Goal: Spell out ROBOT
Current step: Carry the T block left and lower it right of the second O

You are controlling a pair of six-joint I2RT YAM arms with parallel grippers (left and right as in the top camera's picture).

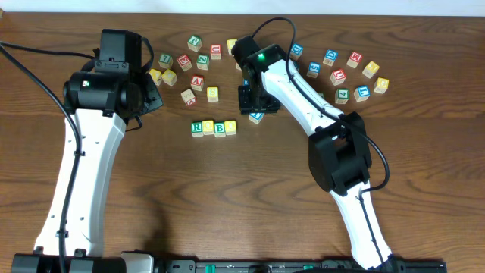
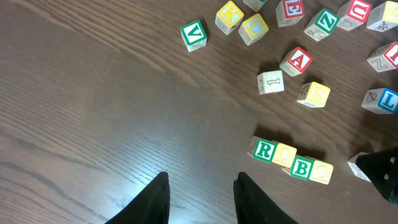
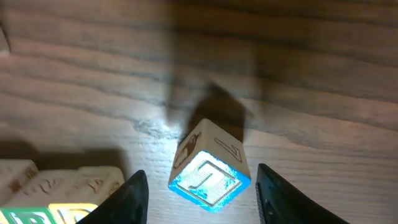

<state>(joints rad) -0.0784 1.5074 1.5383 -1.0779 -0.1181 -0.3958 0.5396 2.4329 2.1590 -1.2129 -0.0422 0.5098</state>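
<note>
The small wooden blue-framed T cube (image 3: 210, 177) rests on the dark wooden desk (image 3: 298, 74) between the spread jaws of the right gripper (image 3: 202, 196), touching neither, just beyond the R-O-B-O row of wooden cubes (image 1: 214, 128), while the left gripper (image 2: 202, 199) hangs well away, jaws parted and empty.

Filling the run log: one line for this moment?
R-O-B-O row: laid | T cube: apart from row | right gripper: open astride T cube | left gripper: open, empty
</note>
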